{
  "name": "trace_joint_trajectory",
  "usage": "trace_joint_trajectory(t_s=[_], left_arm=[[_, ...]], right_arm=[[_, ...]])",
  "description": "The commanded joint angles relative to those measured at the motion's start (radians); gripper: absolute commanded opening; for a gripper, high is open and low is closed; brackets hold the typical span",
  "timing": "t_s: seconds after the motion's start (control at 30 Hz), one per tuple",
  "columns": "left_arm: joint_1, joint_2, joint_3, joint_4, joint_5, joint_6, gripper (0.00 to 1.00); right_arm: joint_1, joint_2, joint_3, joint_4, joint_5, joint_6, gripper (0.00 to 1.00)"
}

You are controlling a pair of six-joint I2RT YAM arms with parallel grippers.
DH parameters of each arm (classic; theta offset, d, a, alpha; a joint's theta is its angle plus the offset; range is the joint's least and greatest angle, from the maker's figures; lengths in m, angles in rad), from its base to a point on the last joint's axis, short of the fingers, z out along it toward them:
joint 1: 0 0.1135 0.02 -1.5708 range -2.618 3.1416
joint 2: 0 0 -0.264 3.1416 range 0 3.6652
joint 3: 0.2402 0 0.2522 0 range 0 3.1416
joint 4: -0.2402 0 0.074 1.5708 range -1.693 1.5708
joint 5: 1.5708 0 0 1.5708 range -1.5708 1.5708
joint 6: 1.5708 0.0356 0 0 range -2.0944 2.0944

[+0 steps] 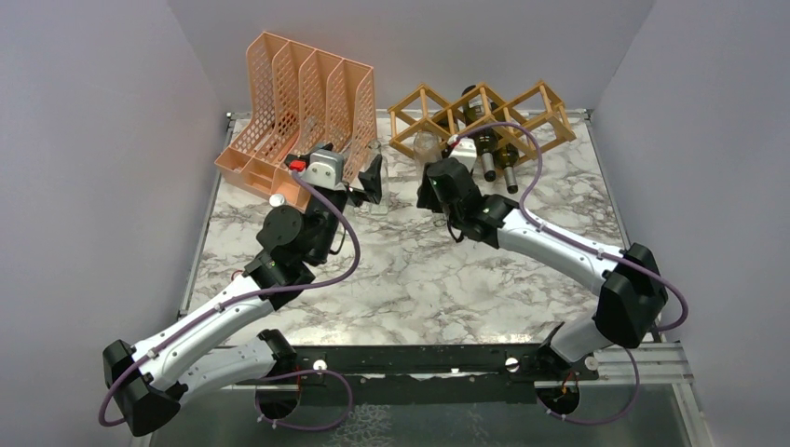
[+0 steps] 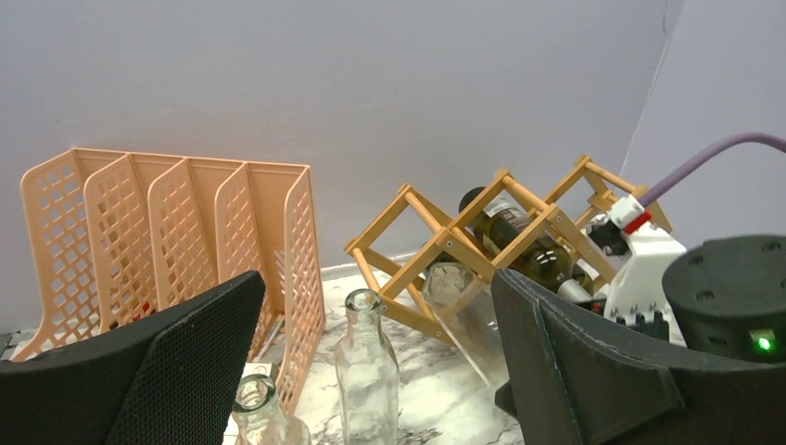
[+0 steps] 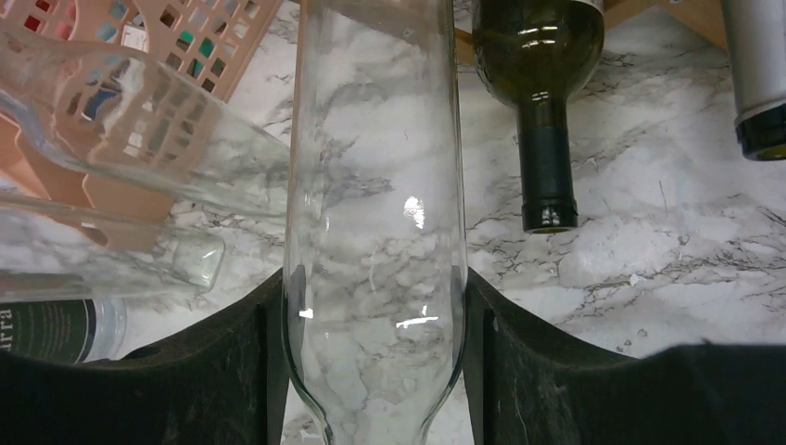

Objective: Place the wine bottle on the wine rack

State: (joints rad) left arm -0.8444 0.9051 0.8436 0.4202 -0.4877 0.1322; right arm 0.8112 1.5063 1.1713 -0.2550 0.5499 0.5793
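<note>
Right gripper (image 3: 371, 357): pinching the clear bottle (image 3: 371, 185) high on its body near the shoulder, one finger on each side, glass filling the gap.
Clear bottle: lifted off the table (image 1: 419, 279) and tilted, base end leading toward the rack, neck back toward the wrist.
Left gripper (image 2: 375, 306): spread wide, holding nothing, parked beside the right one (the spare clear bottles (image 2: 368, 371), two of them, stand upright on the table beyond its fingers, untouched).
File organizer (image 1: 298, 102): peach mesh, back left, not part of the job.
Wine rack (image 1: 438, 101): wooden lattice at the far edge of the table, by the wall. Two dark bottles (image 3: 542, 111) already lie in it, necks poking out toward the arms.
Bottle to rack: in the left wrist view the base sits just in front of the lower-left cell. Whether it touches the slats, cannot tell.
Done: pickup and carry, judging by the grip and the position.
Left: line the base up with an open cell, slide it in until the slats carry it, let go, back out.
Progress: past halfway by my read. Insertion not yet done.
</note>
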Motion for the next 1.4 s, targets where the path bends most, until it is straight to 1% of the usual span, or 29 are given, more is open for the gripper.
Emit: trace_joint_trajectory(t_s=[0.0, 0.2, 0.43, 0.6, 0.83, 0.93, 1.07, 1.2, 1.37], left_arm=[[0.003, -0.019, 0.032, -0.022, -0.014, -0.019, 0.99], [0.002, -0.016, 0.036, -0.023, -0.009, -0.019, 0.99], [0.003, -0.006, 0.056, -0.045, 0.004, -0.026, 0.99], [0.004, 0.007, 0.074, -0.068, -0.001, -0.031, 0.99], [0.003, 0.022, 0.088, -0.089, 0.011, -0.037, 0.99], [0.004, 0.023, 0.09, -0.099, 0.012, -0.04, 0.99], [0.004, 0.02, 0.09, -0.105, 0.009, -0.042, 0.99], [0.004, 0.02, 0.089, -0.107, 0.008, -0.04, 0.99], [0.003, 0.027, 0.089, -0.109, 0.007, -0.04, 0.99]], right_arm=[[-0.055, 0.017, 0.055, 0.126, -0.018, 0.01, 0.01], [-0.107, 0.064, 0.065, 0.201, -0.109, 0.007, 0.01], [-0.133, 0.126, 0.042, 0.403, -0.116, -0.018, 0.01], [-0.151, 0.189, 0.067, 0.515, -0.139, -0.057, 0.01], [-0.18, 0.286, 0.153, 0.521, -0.157, -0.057, 0.01], [-0.19, 0.319, 0.178, 0.535, -0.151, -0.059, 0.03], [-0.203, 0.363, 0.217, 0.543, -0.154, -0.068, 0.14], [-0.211, 0.404, 0.253, 0.517, -0.172, -0.074, 0.29], [-0.215, 0.429, 0.261, 0.488, -0.177, -0.072, 0.46]])
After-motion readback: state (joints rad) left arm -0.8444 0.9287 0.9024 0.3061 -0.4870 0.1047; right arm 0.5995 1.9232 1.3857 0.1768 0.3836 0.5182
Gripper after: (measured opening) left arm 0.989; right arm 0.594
